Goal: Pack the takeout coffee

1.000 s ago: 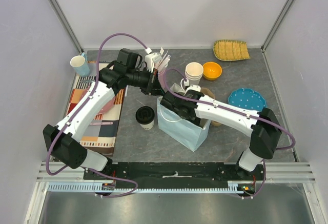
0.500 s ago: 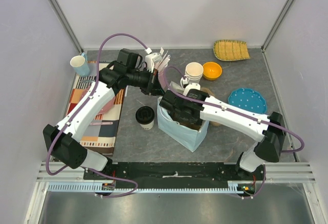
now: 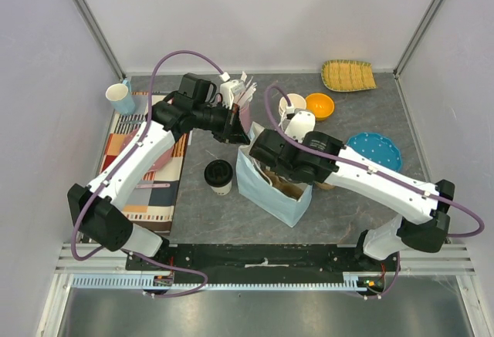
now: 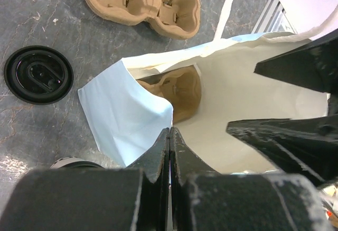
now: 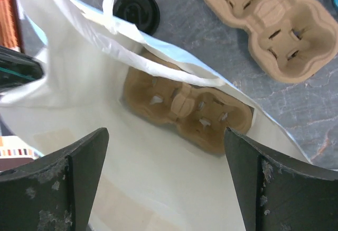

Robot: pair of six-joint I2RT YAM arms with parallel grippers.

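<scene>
Takeout coffee is sitting upright on the grey bench, black lid on, just left of the paper bag in the top view. So it's outside the bag, nothing touching it. From the left wrist cam you can't see it.

Left pincer is clenched tight, fingers pressed together. Looks like it's pinching the bag's top edge at the upper left of the bag, holding the mouth open. Right pincer is spread wide with nothing in it, hovering right over the open bag and pointing down into it.

Down in the bottom of the bag there's a brown cardboard cup carrier lying flat. A second carrier lies on the bench beside the bag, upper right in the right wrist view.
</scene>
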